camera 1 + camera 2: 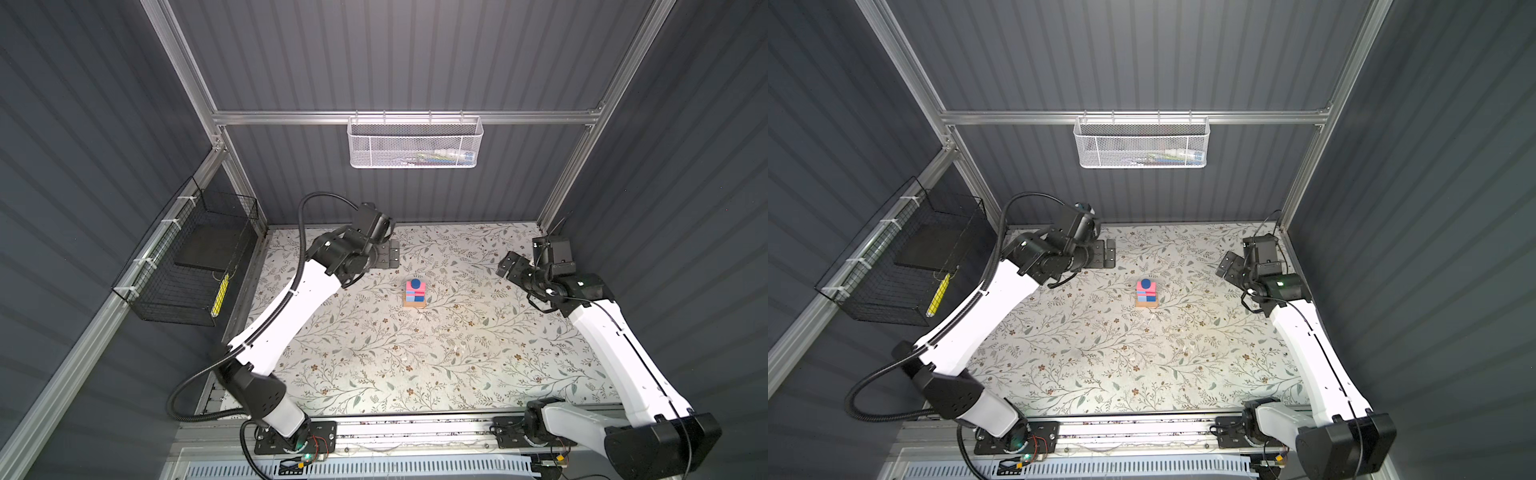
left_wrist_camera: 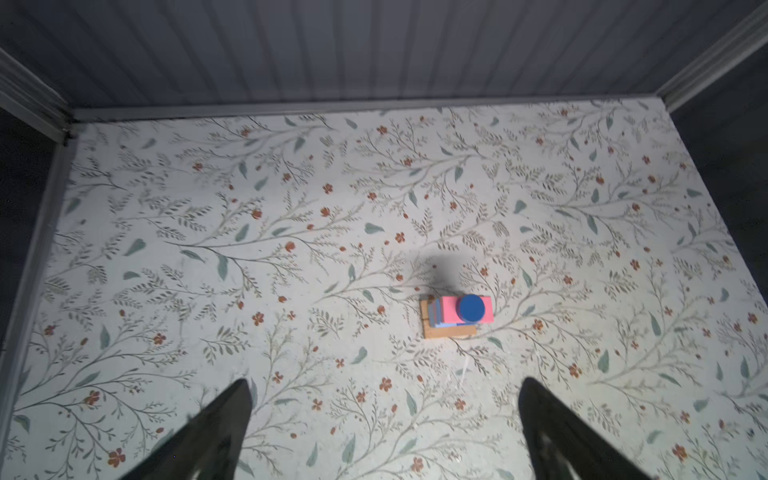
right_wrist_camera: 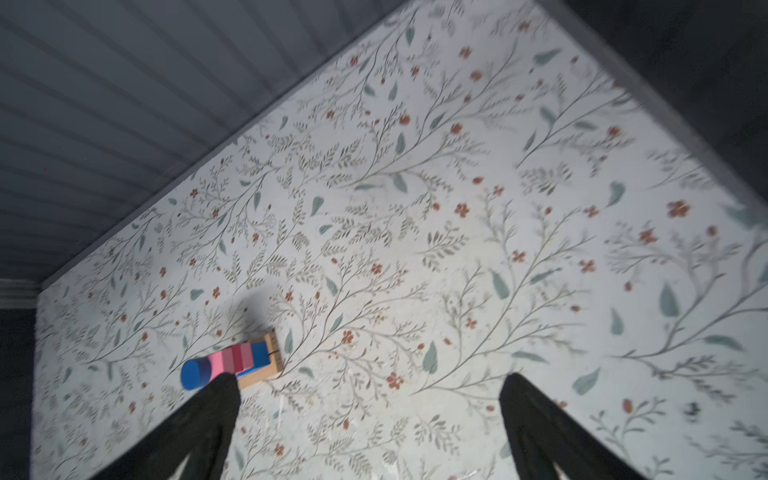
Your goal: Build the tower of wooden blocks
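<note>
Tower (image 1: 415,293): upright on the table (image 1: 374,353), dark blue disc (image 2: 472,308) topmost.
Left hand (image 2: 385,382): wide open, empty, apart from the tower.
Right hand (image 3: 370,376): wide open, empty, apart from the tower.

You cannot count the blocks of the tower (image 1: 415,294) in both top views; they are too small. A fingertip (image 3: 220,399) of the right gripper (image 3: 370,376) covers part of the tower, and the mesh basket (image 1: 415,143) holds unreadable contents.

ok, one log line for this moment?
tower: standing, disc on top | left fingers: open, clear of tower | right fingers: open, clear of tower
</note>
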You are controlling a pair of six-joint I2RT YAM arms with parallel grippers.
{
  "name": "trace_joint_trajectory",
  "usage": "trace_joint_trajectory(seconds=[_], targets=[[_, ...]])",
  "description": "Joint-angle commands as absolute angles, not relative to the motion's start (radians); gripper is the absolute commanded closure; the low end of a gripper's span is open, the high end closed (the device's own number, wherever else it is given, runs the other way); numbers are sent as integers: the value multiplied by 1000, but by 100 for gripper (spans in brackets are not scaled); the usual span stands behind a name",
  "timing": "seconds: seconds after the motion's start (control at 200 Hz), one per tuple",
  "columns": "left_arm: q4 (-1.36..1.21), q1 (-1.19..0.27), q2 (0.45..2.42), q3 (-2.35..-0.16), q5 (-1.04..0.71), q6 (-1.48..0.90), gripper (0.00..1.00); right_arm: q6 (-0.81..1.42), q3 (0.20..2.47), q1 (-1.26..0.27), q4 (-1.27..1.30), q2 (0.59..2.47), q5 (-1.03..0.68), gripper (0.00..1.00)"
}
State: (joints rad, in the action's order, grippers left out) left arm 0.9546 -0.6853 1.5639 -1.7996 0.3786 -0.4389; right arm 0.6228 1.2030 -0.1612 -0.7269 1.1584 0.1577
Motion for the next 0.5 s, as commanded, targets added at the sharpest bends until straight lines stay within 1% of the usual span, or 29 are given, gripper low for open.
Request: trace_joint_trajectory(seconds=[0.0, 0.095, 0.22, 0.32, 0.42, 0.495], targets=[[782, -676, 1426, -1647, 578, -404, 0, 512, 1152, -155, -678, 1126, 361, 1], [669, -671, 1303, -1472, 725, -369, 0, 424, 1069, -148, -573, 1090, 375, 1], [603, -641, 1200, -1283, 874, -360, 0, 352, 963, -140, -448, 1102, 420, 1], [535, -592, 1156, -1154, 895, -311, 0, 290, 862, -138, -283, 1112, 458, 1], [448, -515, 1149, -1029, 900, -303, 0, 226, 759, -134, -102, 1112, 435, 1], [361, -447, 1171, -929, 872, -302, 0, 202, 700, -129, 8, 1157, 418, 1]])
